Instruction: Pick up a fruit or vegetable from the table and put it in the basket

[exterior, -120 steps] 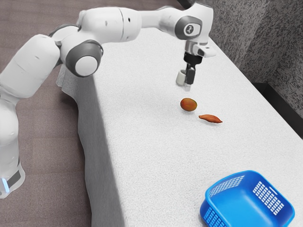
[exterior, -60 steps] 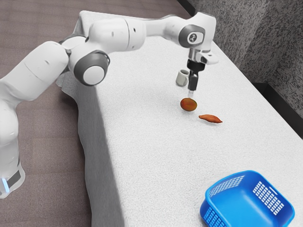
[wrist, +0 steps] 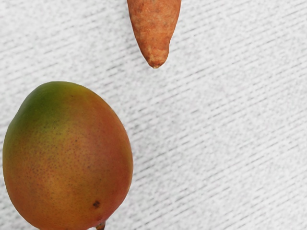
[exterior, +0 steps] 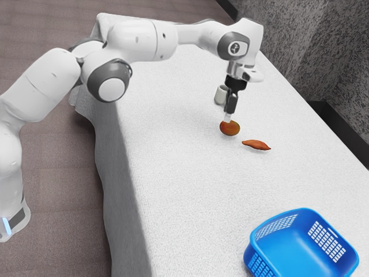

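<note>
pincer (exterior: 228, 120) nr mango (exterior: 230, 129), bskt (exterior: 303, 221) well apart

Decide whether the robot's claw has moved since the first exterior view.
Yes. Judged against the unmoved mango, the claw has come toward it: once clear, its lower end now overlaps the fruit's upper edge in that view.

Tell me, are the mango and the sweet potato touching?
Apart: the wrist view plainly shows white cloth between the mango and the sweet potato.

On the table (exterior: 173, 184), a mango (exterior: 229, 128) lies nearest the claw (exterior: 228, 119), a sweet potato (exterior: 256, 145) near, a basket (exterior: 300, 245) well apart toward the exterior view's right, a mug (exterior: 219, 95) behind.
</note>
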### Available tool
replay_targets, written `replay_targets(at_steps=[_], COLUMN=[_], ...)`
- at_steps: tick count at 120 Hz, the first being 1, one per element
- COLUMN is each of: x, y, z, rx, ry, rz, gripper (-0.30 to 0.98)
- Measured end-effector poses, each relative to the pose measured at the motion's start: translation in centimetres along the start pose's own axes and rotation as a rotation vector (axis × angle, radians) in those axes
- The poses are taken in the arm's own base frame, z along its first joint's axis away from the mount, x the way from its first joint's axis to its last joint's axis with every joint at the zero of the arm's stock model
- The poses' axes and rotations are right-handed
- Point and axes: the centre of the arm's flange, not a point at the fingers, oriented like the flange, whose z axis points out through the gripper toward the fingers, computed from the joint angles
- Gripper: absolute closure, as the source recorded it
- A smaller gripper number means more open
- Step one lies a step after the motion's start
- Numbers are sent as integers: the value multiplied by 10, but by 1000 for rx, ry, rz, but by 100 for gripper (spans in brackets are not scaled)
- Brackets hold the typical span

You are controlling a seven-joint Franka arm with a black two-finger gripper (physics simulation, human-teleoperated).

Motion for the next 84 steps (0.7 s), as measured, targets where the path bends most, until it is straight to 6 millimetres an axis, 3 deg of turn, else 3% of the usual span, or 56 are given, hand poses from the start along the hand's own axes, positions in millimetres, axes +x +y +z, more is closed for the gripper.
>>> replay_targets(at_steps=[26, 45, 57, 84], x=[5, -4, -19, -18], y=[1, -7, -30, -36], z=[22, 5, 4, 11], rx=[-29, -3, 4, 3], ry=[-28, -16, -19, -23], rz=[7, -8, -42, -37], gripper=[0, 0, 0, 0])
